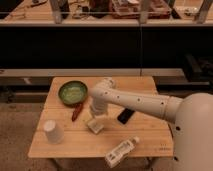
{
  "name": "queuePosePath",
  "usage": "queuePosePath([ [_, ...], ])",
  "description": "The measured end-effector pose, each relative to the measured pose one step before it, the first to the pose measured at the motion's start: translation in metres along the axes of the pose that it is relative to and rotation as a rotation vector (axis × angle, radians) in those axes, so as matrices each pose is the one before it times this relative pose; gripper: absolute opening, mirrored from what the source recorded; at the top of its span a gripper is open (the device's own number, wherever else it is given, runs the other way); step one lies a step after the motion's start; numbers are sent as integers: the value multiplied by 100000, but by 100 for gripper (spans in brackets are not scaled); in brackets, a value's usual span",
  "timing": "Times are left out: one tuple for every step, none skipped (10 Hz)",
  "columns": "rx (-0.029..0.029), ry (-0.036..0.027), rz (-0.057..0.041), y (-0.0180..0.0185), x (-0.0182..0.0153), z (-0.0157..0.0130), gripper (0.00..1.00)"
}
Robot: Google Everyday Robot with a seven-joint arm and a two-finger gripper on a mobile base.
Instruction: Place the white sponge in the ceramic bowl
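Observation:
The white sponge [93, 126] lies flat on the wooden table [150, 135], a little in front of the middle. The ceramic bowl [73, 92], with its green rim, stands at the table's back left and looks empty. My gripper [96, 116] hangs from the white arm [140, 102] and points down right over the sponge, at or just above its far edge. The gripper's tips show below the arm's wrist.
A red elongated object [76, 111] lies between bowl and sponge. A white upside-down cup [53, 131] stands front left. A black phone [126, 116] lies right of the gripper. A white-labelled plastic bottle [121, 151] lies at the front edge. Dark shelving stands behind.

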Motion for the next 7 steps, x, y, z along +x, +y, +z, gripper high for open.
queuePosePath([
  [637, 1650, -2942, -581, 39, 600, 80],
  [-28, 1646, -2087, -161, -112, 406, 80],
  [-961, 715, -1599, 94, -277, 436, 80],
  [-1513, 677, -1089, 96, -202, 567, 80],
  [-1347, 546, -1618, -157, -183, 706, 80],
  [-1034, 121, -733, 79, -173, 223, 80],
  [-796, 383, -1231, -62, -170, 114, 80],
])
